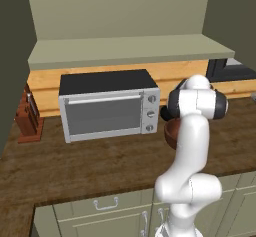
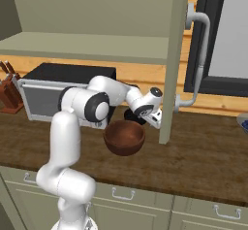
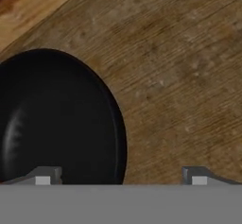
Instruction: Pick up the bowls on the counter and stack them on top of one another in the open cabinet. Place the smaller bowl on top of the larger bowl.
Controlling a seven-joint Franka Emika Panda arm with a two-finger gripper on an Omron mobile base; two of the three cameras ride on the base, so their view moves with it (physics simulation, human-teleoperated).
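A silver toaster oven [image 1: 107, 111] stands against the orange wood wall strip [image 1: 175, 71], knife block [image 1: 29, 116] left, dark-framed window [image 2: 227, 40] right.

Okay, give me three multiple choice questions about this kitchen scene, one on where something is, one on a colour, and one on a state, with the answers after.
1. Where does the larger bowl sit?
A. on the counter
B. on the open cabinet shelf
C. on the toaster oven

2. What colour is the smaller bowl?
A. white
B. near-black
C. pale green

3. How does the gripper stand?
A. shut on the smaller bowl
B. shut on nothing
C. open, fingertips apart

Answers: 1 A, the right base view shows it on the dark wood beside the arm. 2 B, the hand view shows it very dark. 3 C, the hand view shows a wide gap between the tips, with the bowl's rim passing between them.
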